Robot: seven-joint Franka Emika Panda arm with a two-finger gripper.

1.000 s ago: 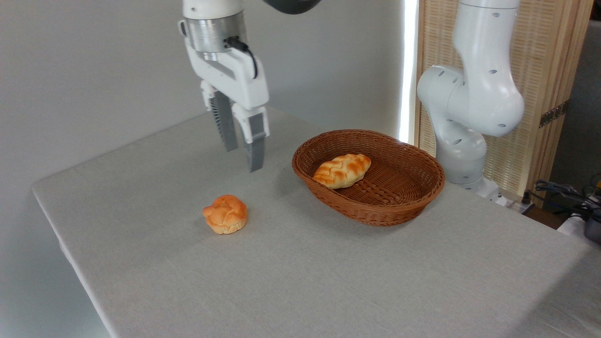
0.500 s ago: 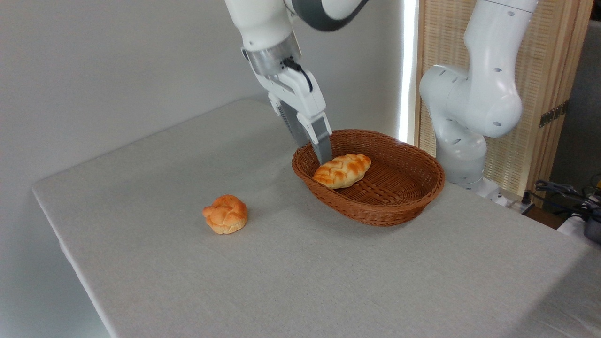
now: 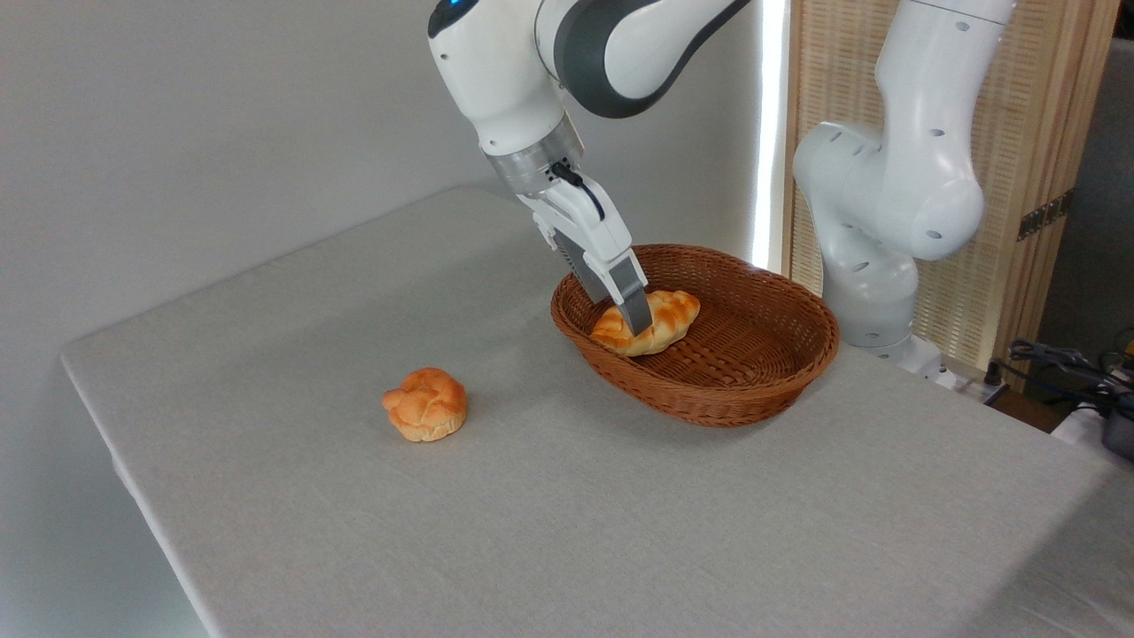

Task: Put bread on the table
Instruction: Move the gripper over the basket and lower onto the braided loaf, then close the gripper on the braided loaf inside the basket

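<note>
The near half of the table [image 3: 620, 532] is bare grey cloth. Further in, toward its left edge, one small round bun [image 3: 426, 404] sits alone, well apart from everything else. Beyond that, toward the far right corner, stands one oval wicker basket [image 3: 753, 372], and in its left half lies the one braided loaf, the bread [image 3: 660, 319], resting on the basket floor with its left end near the rim. The loaf's long axis runs from lower left to upper right, at an angle across the basket's own length. The gripper [image 3: 636, 321] comes down at a slant from the upper left, over the basket's left rim, and its near finger [image 3: 631, 301] crosses the front of the loaf about midway along it. The jaws are spread open, not yet pressed onto the loaf; the loaf looks to be lying flat, not lifted. As I judge it, the fingers meet the loaf across its narrow width, which suits a pinch at the middle, and the step in hand is securing that grasp before lifting clear of the rim toward the open cloth on the left. Behind the basket, at the far right edge, rises the arm's white base [image 3: 873, 292].
</note>
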